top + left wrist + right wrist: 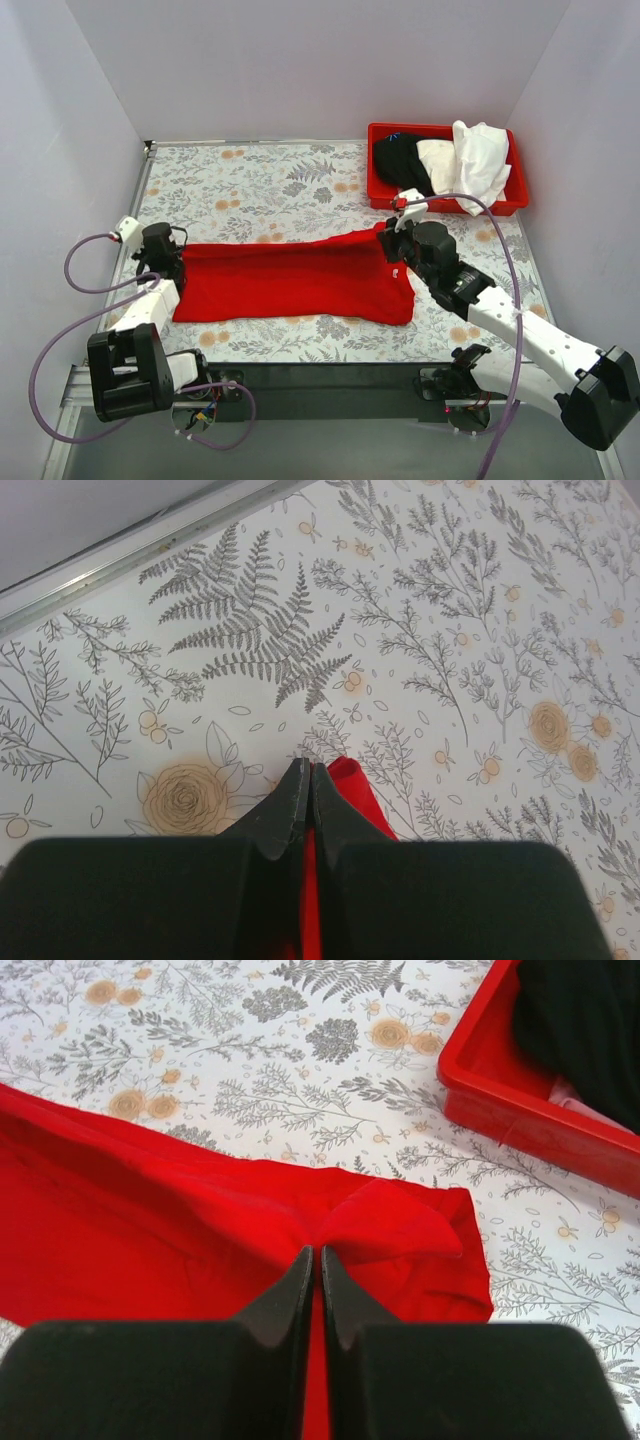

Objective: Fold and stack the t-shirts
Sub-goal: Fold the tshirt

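Observation:
A bright red t-shirt (295,280) lies stretched in a long band across the front of the table. My left gripper (165,262) is shut on its left end; the left wrist view shows the gripper (310,770) with red cloth (355,785) pinched between the closed jaws. My right gripper (393,240) is shut on the shirt's right end, where the fabric (400,1225) bunches at the gripper (317,1252). A black t-shirt (400,160), a cream one (438,160) and a white one (482,160) lie heaped in the bin.
The red plastic bin (420,128) stands at the back right, close behind my right gripper; its corner (520,1110) shows in the right wrist view. The floral tabletop (280,180) is walled on three sides. A metal rim (120,550) runs along its left edge.

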### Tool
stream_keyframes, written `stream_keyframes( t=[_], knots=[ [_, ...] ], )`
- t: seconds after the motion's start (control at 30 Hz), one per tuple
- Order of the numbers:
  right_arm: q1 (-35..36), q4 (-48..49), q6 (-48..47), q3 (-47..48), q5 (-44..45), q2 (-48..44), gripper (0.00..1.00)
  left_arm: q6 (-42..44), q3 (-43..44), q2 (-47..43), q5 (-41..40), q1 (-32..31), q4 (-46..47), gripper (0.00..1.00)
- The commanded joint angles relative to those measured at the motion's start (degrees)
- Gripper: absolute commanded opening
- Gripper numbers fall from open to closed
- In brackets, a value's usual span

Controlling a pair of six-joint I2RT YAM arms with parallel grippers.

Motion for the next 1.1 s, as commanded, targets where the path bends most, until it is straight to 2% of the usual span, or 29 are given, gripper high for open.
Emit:
stream_keyframes(
  t=[0.0, 0.37, 0.4, 0.43, 0.47, 0.5, 0.53, 0.6, 0.63, 0.67, 0.7, 0.8, 0.9, 1.07],
  knots=[
    [2.1, -2.9, 1.2, -1.1, 3.8, -2.3, 0.01, -1.4, -1.5, -2.7, -3.5, 0.3, -2.0, 0.00],
    [5.8, -9.6, 4.5, -6.9, 9.0, -8.1, 0.01, -3.7, -6.7, -10.8, -1.8, 0.3, -4.6, 0.02],
    [6.0, -10.4, 4.9, -7.0, 9.4, -8.5, 0.01, -4.1, -7.2, -12.1, -2.1, 0.2, -4.8, 0.11],
    [6.3, -13.5, 5.7, -7.4, 10.0, -9.3, 0.01, -5.1, -9.2, -16.3, -3.6, 0.3, -5.5, 0.35],
    [6.3, -13.5, 6.0, -7.4, 10.0, -9.5, 0.01, -5.4, -9.2, -18.0, -4.3, 0.3, -5.9, 0.35],
    [6.4, -14.1, 6.4, -7.7, 9.9, -9.9, 0.01, -5.9, -9.6, -19.6, -5.0, 0.2, -6.3, 0.43],
    [6.7, -14.7, 6.7, -7.8, 9.9, -10.1, 0.01, -6.0, -10.0, -21.8, -5.5, 0.2, -6.5, 0.58],
    [6.8, -16.8, 7.9, -8.1, 10.2, -10.9, 0.01, -7.0, -10.5, -27.1, -7.3, 0.1, -7.3, 0.71],
    [6.9, -17.4, 8.1, -8.2, 10.3, -11.1, 0.04, -7.2, -10.7, -28.6, -7.7, 0.1, -7.3, 0.81],
    [7.0, -18.5, 8.6, -8.2, 10.1, -11.3, 0.11, -7.4, -10.8, -29.6, -7.7, 0.1, -8.9, 0.85],
    [7.1, -19.1, 8.9, -8.1, 10.1, -11.5, 0.25, -7.6, -10.9, -30.7, -7.3, 0.2, -8.7, 0.87],
    [7.4, -20.9, 9.6, -7.3, 10.2, -11.6, 0.41, -7.2, -10.1, -27.9, -4.5, 0.1, -8.0, 0.89],
    [7.5, -20.9, 9.4, -5.7, 11.2, -11.2, 0.49, -6.0, -8.4, -22.2, 0.3, 0.0, -3.8, 0.90],
    [7.5, -15.7, 6.0, -1.3, 12.9, -3.7, 0.52, -4.8, -6.3, -15.6, 3.8, -1.7, 0.2, 0.90]
  ],
)
